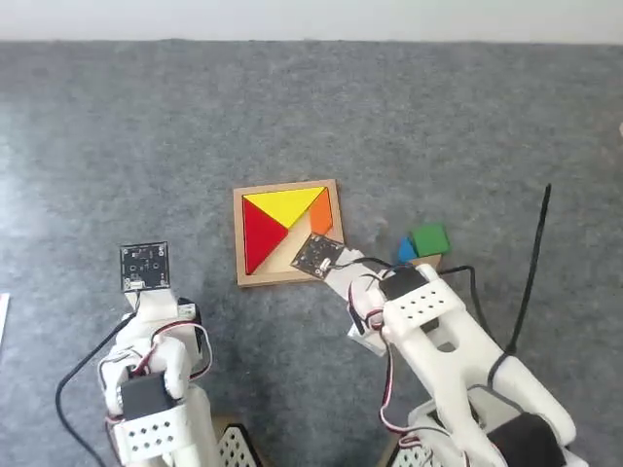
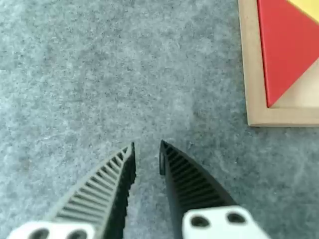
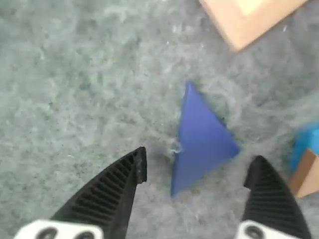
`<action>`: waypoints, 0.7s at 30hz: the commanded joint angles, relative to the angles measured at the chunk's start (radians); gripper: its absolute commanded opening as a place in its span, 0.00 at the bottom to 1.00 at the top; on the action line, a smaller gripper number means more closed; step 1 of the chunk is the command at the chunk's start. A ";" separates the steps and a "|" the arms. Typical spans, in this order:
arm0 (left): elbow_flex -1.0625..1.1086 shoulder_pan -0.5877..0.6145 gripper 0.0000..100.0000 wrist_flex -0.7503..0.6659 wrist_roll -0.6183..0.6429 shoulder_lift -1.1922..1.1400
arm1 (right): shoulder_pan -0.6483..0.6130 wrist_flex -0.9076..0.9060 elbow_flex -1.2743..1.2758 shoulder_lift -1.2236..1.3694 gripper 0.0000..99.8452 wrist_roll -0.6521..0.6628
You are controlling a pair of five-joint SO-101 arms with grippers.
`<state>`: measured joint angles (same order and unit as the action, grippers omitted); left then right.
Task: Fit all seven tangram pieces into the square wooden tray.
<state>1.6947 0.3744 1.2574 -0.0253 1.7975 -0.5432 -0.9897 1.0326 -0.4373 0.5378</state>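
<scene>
Grey felt: your right gripper is hovering spread wide astride blue triangle, right of frame centre; closing askew is risking squirting it sideways.

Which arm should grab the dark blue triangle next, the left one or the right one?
Right. The right gripper is open with the dark blue triangle on the carpet between its fingers, near the wooden tray. The left gripper is over bare carpet on the tray's other side.

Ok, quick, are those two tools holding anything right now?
Left tool: barely open, holding nothing.
Right tool: wide open, empty, above the blue triangle.
</scene>
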 commanded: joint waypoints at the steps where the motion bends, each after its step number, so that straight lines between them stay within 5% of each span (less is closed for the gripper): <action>1: -0.012 0.006 0.08 0.003 -0.002 0.018 | 0.021 0.031 -0.005 0.001 0.24 0.005; 6: -0.012 0.006 0.08 0.003 -0.002 0.018 | 0.033 0.031 -0.005 0.001 0.15 0.006; 21: -0.012 0.006 0.08 0.003 -0.002 0.018 | 0.064 0.039 -0.064 0.120 0.31 0.071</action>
<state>1.6947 0.3744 1.2574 -0.0253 1.7975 -0.4849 -0.9452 1.0203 -0.3161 0.5915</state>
